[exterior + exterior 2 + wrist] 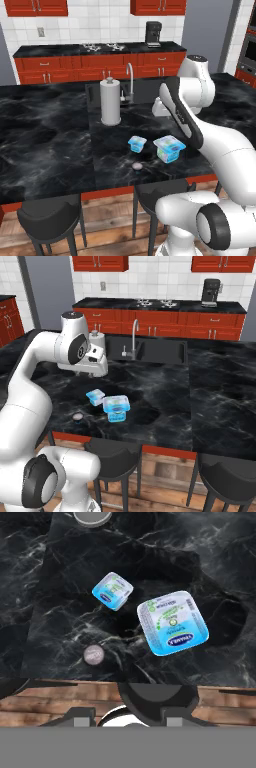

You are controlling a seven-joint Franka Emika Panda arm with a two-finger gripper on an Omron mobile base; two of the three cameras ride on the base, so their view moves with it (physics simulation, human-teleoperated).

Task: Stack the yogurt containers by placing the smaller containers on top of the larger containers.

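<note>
counter (60, 150) of black marble is carrying 2 yogurt packs: small cup (113, 590) sitting just beside large tub (172, 622), apart, both upright. grey disc (93, 654) is lying near them. gripper (127, 716) is hovering high above, holding nothing; finger tips barely showing, so spread is hard to judge.

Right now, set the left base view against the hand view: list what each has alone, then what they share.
Left base view alone: the sink faucet, the coffee machine on the back counter.
Hand view alone: the printed lid tops seen from above.
Both: the small yogurt cup, the larger yogurt tub, apart on the counter, the grey disc, the paper-towel roll, and the wooden floor past the counter edge.
</note>
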